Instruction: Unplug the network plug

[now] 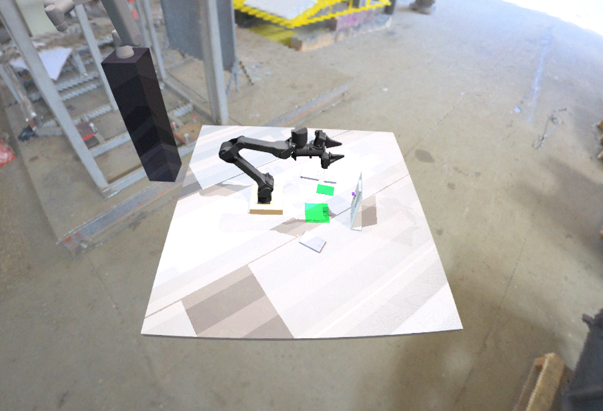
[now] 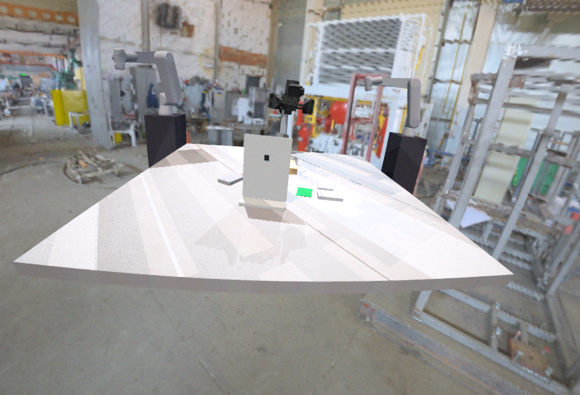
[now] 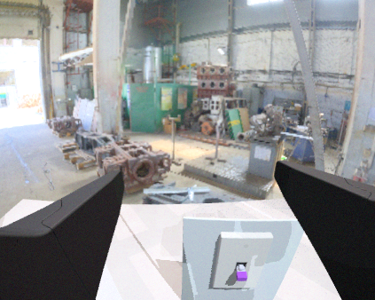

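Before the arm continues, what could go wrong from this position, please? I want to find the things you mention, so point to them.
The tool (image 1: 343,149) (image 2: 291,104) (image 3: 201,174) is wide open above the small purple plug (image 1: 353,193) (image 3: 241,276), so a low approach might knock the upright panel (image 1: 357,207) (image 2: 265,180) (image 3: 198,248). Pulling before the tab is pressed could strain the socket. Two green patches (image 1: 325,189) (image 1: 317,213) lie on the table, so the plug may land on the wrong one.

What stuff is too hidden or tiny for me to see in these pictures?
- The thin tab on the plug: too small in the wrist view to tell if it's pressed.
- The plug from outside: the upright panel hides it.
- The pincer's whole fingers in the wrist view: cut off by the picture's edges.
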`<state>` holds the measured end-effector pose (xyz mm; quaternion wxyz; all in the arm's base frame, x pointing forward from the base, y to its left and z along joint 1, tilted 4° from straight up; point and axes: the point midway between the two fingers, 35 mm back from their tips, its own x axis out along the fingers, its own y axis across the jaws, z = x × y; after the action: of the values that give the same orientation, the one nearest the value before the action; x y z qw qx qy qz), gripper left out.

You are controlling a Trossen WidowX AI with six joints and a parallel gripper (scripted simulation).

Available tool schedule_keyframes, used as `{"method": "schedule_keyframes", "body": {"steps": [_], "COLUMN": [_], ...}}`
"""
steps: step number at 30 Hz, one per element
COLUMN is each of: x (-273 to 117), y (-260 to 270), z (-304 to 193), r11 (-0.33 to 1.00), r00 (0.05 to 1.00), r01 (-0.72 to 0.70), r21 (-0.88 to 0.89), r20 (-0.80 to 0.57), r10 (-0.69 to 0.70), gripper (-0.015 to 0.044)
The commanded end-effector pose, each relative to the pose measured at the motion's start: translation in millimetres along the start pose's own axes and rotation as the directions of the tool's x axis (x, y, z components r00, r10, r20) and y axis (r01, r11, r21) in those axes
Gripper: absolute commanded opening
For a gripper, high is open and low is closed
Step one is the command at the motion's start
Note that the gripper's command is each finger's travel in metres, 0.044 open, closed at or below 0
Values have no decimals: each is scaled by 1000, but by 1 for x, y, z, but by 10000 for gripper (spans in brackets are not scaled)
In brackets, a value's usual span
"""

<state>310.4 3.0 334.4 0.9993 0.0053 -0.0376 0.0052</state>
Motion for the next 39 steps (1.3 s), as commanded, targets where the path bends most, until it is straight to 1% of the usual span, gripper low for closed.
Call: {"method": "schedule_keyframes", "body": {"steps": [1, 9, 10, 16, 23, 31, 39], "x": [0, 15, 16, 20, 16, 3, -18], "y": [0, -12, -14, -25, -38, -50, -57], "z": [-1, -37, -42, -72, -106, -141, -171], "r11": [1000, 968, 959, 881, 743, 533, 281], "r00": [1000, 1000, 1000, 999, 998, 996, 993], "r01": [0, -18, -20, -27, -26, -10, 21], "r21": [6, 251, 283, 472, 668, 846, 960], "r20": [0, -8, -9, -17, -27, -39, -52], "r10": [0, 21, 24, 40, 60, 82, 104], "gripper": [374, 164, 156, 156, 156, 156, 156]}}
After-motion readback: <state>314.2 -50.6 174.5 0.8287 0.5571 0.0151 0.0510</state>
